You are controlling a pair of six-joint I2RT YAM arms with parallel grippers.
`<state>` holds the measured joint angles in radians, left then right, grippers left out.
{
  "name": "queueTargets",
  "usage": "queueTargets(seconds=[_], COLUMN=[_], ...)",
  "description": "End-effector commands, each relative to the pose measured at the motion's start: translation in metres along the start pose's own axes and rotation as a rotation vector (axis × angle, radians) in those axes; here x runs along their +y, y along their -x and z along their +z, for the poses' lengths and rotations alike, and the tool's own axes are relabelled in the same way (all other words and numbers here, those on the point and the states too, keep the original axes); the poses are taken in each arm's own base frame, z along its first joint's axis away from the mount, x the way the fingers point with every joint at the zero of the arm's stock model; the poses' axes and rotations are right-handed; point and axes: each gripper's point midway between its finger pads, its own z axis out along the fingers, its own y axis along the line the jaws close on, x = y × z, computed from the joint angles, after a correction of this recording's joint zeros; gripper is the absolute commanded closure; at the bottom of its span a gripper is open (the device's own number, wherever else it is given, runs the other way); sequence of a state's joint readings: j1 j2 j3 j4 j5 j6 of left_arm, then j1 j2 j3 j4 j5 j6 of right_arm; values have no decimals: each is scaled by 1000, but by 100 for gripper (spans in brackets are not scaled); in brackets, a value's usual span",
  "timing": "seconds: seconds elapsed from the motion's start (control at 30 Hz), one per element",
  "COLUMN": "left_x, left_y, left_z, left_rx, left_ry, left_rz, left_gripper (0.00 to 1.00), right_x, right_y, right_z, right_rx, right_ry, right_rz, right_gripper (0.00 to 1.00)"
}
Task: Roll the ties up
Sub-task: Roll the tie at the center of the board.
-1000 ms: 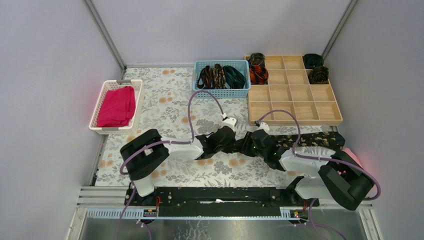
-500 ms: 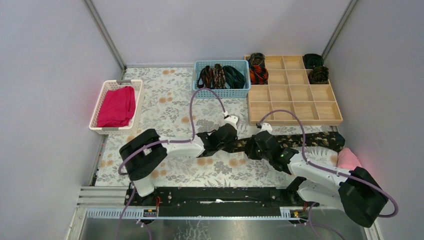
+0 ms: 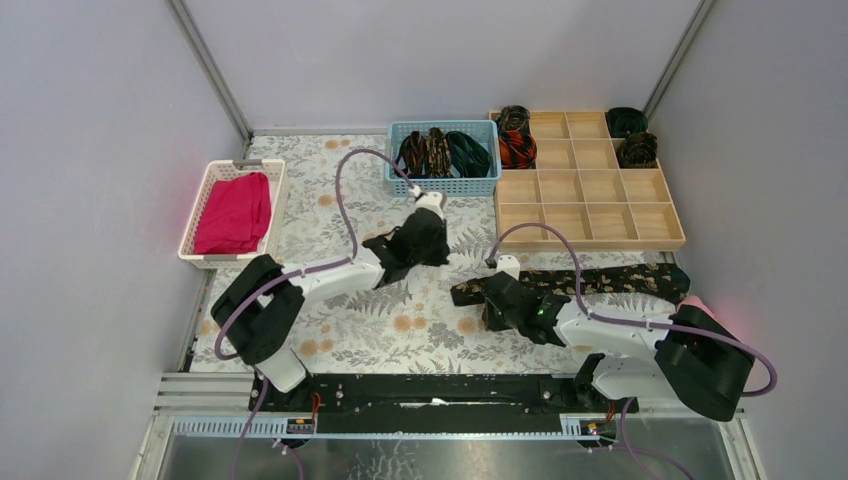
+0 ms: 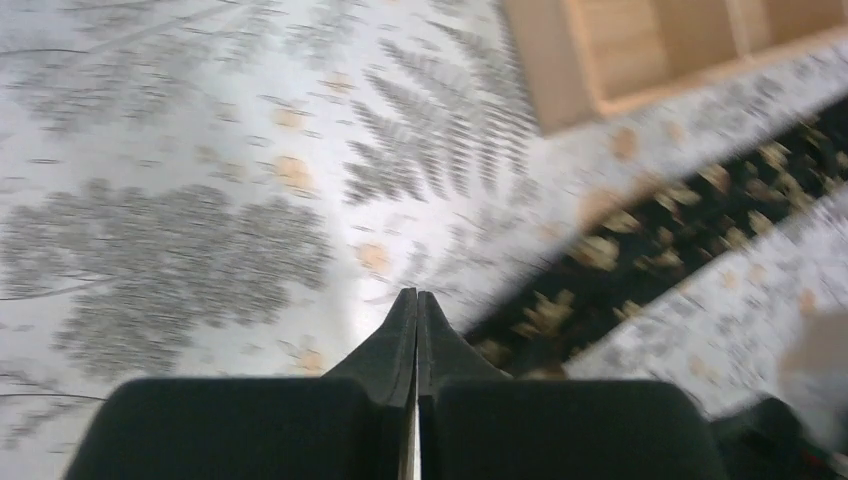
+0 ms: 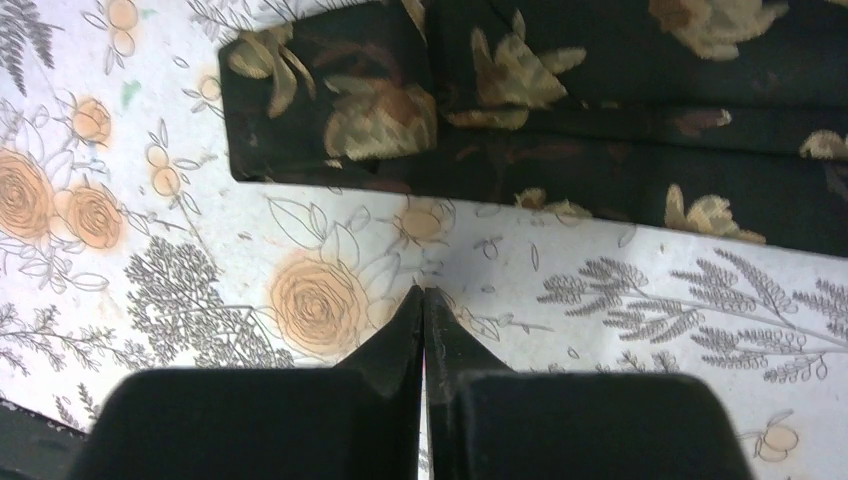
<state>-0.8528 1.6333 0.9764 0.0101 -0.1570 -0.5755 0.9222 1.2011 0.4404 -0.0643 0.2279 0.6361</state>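
Note:
A black tie with gold-brown flecks (image 3: 590,283) lies flat across the floral cloth, its left end doubled over (image 5: 330,110). My right gripper (image 3: 488,312) is shut and empty, its tips (image 5: 422,293) on the cloth just short of that folded end. Farther up and to the left, my left gripper (image 3: 440,255) is also shut and empty (image 4: 416,296), off the tie (image 4: 660,235), which runs blurred to its right. Rolled ties sit in the wooden tray: a red-black one (image 3: 517,150) and dark ones (image 3: 637,150). Loose ties fill the blue basket (image 3: 442,183).
The wooden compartment tray (image 3: 600,215) stands at the back right, just beyond the tie. A white basket (image 3: 205,190) holds a magenta folded cloth (image 3: 233,212) at the left. A pink towel (image 3: 698,303) peeks out by the right arm. Grey walls close in on both sides.
The right gripper has shut and slid toward the front, off the tie. The left arm has swung up and back, away from the tie's left end, staying shut.

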Motion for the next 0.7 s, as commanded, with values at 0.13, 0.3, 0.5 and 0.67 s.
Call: queueTargets(seconds=[0.13, 0.3, 0.5, 0.67], left_x=[26, 3, -4, -11], left_y=[-14, -22, -39, -57], left_z=[39, 55, 64, 63], left_rx=[56, 104, 166, 222], left_ry=[-47, -173, -232, -289], left_rz=[-33, -17, -2, 7], left_gripper=[100, 100, 100, 100], right_x=[10, 5, 6, 8], right_y=[24, 27, 31, 36], right_z=[18, 27, 31, 39], right_rx=[-73, -86, -88, -98], right_ry=[-32, -76, -89, -105], right_rz=[-28, -39, -60, -79], right_gripper=[99, 100, 100, 100])
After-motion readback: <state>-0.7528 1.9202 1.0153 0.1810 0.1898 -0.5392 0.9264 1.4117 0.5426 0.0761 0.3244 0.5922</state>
